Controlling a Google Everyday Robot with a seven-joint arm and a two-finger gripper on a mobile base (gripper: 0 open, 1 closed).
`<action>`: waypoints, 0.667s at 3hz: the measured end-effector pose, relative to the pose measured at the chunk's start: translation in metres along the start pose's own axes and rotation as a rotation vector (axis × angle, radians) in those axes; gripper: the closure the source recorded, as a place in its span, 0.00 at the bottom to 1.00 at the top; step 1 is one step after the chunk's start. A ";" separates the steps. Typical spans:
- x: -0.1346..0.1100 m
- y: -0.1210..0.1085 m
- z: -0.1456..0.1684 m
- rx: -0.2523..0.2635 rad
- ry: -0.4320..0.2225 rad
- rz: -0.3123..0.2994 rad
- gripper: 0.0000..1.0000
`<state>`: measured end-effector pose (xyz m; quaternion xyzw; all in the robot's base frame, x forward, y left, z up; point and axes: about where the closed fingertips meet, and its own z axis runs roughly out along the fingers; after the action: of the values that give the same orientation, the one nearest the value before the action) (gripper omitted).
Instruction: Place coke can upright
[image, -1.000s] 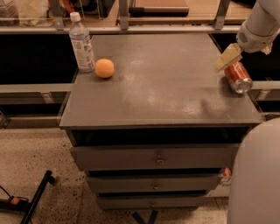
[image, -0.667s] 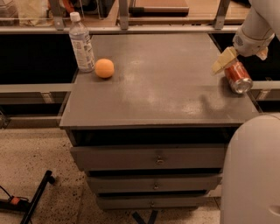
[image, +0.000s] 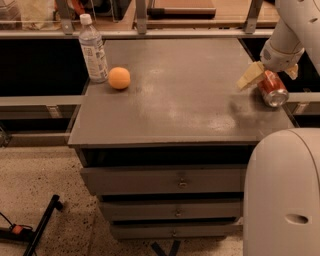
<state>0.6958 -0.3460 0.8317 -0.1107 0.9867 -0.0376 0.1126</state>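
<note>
The coke can (image: 272, 90) lies on its side near the right edge of the grey cabinet top (image: 185, 95), with its silver end facing the camera. My gripper (image: 270, 74) hangs from the white arm right above the can. It is open, with one pale finger (image: 250, 76) to the can's left and the other (image: 291, 71) just showing on its right. The can's upper part sits between the fingers, and it rests on the cabinet top.
A clear water bottle (image: 93, 48) with a white cap stands at the back left. A round orange fruit (image: 119, 78) sits beside it. The cabinet has drawers (image: 180, 182) below. Part of my white arm (image: 282, 195) fills the lower right. A railing and shelves run behind.
My gripper has come down slightly and shifted left around the can. The can, the bottle and the fruit have not moved.
</note>
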 end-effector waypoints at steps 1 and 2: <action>0.000 0.001 0.009 -0.017 0.011 0.007 0.16; -0.002 0.003 0.013 -0.030 0.010 -0.006 0.41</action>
<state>0.7001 -0.3430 0.8192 -0.1150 0.9874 -0.0238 0.1059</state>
